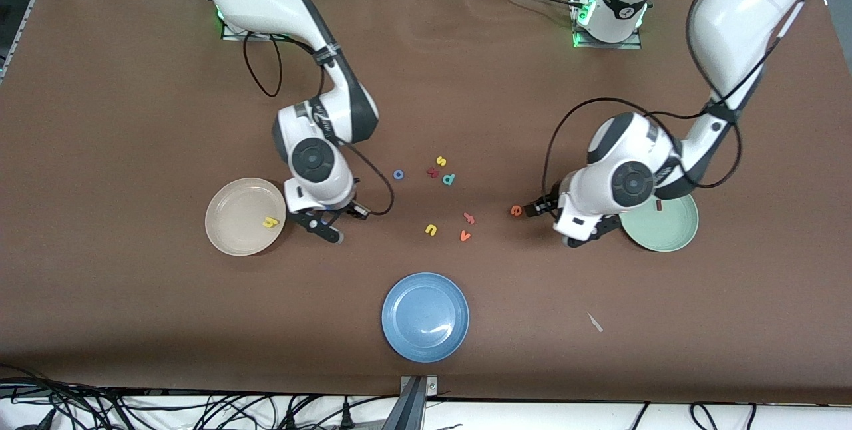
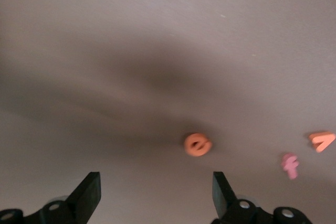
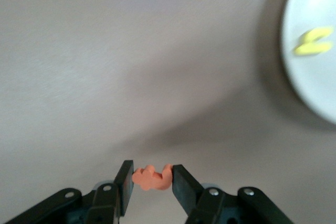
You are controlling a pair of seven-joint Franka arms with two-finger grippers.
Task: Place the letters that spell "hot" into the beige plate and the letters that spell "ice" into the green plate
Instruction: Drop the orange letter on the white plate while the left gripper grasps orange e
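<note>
Gripping the orange "t" (image 3: 153, 178) in closed jaws, the right gripper (image 1: 324, 227) hangs beside the beige plate (image 1: 229, 230) holding the yellow "h" (image 1: 269, 221); the left gripper (image 1: 574, 233), jaws wide and empty, hovers between the orange "e" (image 1: 516, 210) and the green plate (image 1: 672, 233), where the dark red "i" (image 1: 659, 205) lies.

Brown counter (image 1: 133, 117), plain. Beige plate (image 1: 229, 217) with a yellow "h" (image 1: 269, 221), sage-green plate (image 1: 669, 227), blue plate (image 1: 426, 317). Orange "t" (image 3: 152, 178) between the black right jaws, orange "e" (image 2: 197, 145) ahead of the black left jaws, blue "o" (image 1: 399, 174).
</note>
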